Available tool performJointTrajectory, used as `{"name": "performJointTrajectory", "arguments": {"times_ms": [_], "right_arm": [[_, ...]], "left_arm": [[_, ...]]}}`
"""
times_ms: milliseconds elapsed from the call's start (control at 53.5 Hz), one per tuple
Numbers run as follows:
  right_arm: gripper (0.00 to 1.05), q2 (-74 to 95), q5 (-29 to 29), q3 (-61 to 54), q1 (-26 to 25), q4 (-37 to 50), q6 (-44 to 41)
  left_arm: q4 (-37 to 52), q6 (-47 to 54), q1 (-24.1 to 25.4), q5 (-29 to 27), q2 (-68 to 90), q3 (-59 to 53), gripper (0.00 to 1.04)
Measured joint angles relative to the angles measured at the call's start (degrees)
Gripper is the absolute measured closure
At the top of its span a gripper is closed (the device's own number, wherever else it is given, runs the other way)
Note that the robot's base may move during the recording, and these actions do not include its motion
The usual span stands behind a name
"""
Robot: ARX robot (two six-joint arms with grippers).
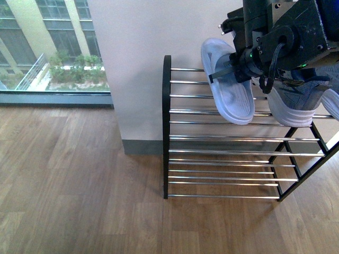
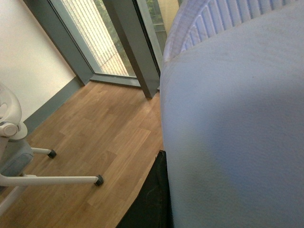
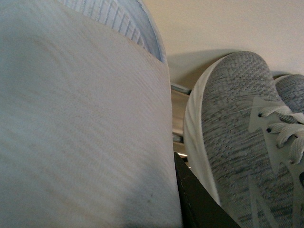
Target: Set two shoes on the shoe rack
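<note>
The black-framed shoe rack [image 1: 166, 127] with silver bars stands against the white wall. A grey knit sneaker [image 1: 296, 103] rests on its top tier. The right wrist view shows this shoe [image 3: 232, 142] with the toe of its pair [image 3: 289, 90] beside it. A light blue-white slide slipper [image 1: 228, 84] hangs tilted over the top bars, with my right gripper [image 1: 235, 69] shut on it. It fills the right wrist view beside a black finger [image 2: 149, 204]. My left gripper is outside the front view. Its black finger [image 3: 199, 204] presses a slipper [image 3: 80, 123].
Wood floor [image 1: 79, 190] spreads in front of and left of the rack. A large window [image 1: 47, 47] lies to the left of the white wall [image 1: 143, 63]. A white wheeled stand [image 2: 19, 161] sits on the floor in the left wrist view.
</note>
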Motion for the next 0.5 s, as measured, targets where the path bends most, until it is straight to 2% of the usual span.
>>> {"name": "performJointTrajectory", "arguments": {"times_ms": [355,505], "right_arm": [[1.03,3.61,-2.56,4.83,-0.61,0.02,-2.43],[1.03,6.69,-1.4,8.46,-0.07,2.12,-8.04]], "left_arm": [[-0.02,0.0,0.0,0.0,0.0,0.0,1.03],[-0.02,0.0,0.0,-0.02,0.0,0.0,1.03]]}}
